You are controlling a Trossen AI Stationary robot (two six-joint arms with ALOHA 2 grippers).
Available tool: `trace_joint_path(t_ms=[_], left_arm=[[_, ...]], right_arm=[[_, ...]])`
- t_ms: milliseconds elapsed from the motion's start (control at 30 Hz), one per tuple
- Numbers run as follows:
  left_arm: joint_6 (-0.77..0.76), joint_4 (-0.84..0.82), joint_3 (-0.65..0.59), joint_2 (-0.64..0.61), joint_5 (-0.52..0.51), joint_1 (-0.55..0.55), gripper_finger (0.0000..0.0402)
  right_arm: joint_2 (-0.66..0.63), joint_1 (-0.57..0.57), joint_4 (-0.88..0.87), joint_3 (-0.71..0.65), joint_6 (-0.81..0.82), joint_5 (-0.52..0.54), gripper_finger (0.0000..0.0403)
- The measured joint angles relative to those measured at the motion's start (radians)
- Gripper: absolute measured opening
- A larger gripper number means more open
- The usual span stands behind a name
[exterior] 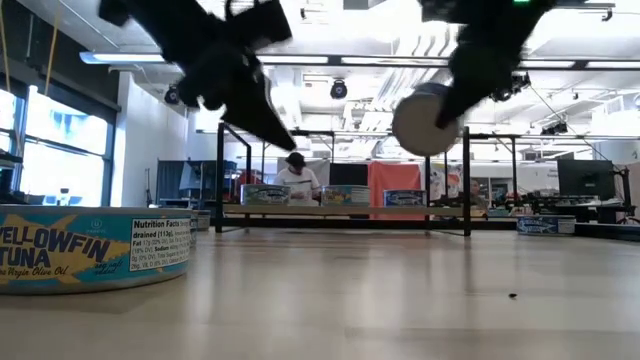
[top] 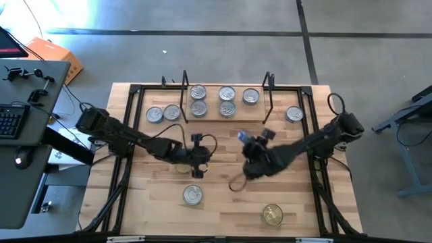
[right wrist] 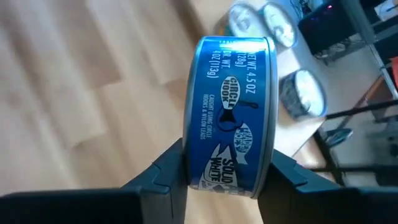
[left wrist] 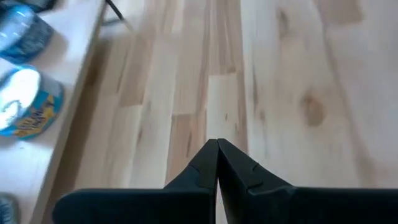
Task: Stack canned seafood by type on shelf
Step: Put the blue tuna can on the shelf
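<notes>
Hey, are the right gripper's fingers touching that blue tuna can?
Touching. The right wrist view shows the right gripper with both fingers pressed against the blue can, no gap.

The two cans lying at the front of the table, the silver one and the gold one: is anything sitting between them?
No. In the high view, only bare tabletop lies between the silver-lidded can and the gold-lidded can.

Glossy blue printed tin (right wrist: 230, 112), matt black jaws, smooth pale wood tabletop (top: 223, 202), shiny metal lids (top: 193, 195)
</notes>
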Motion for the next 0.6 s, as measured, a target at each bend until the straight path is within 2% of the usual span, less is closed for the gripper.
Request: trace_joint_path(t_ms=[167,267,433,600], left_arm=[[-0.022,0.009,0.001,-0.021,-0.123,-0.080,0.0000],[0.005,0.005,0.001,-0.021,-0.179,-0.109,0.0000],[-0.010,-0.005,0.001,-0.018,-0.206,-0.118,0.0000],[-0.018,-0.005,0.001,-0.018,-0.209,-0.118,0.0000]], right_arm=[[0.050,-0.173,0.043,0.023,-0.259,-0.008,0.0122],[0.078,-0.274,0.041,0.023,-0.350,0.000,0.0122],[0.132,-0.383,0.080,0.023,-0.438,-0.007,0.0122],[0.184,-0.434,0.074,0.023,-0.526,-0.028,0.0122]])
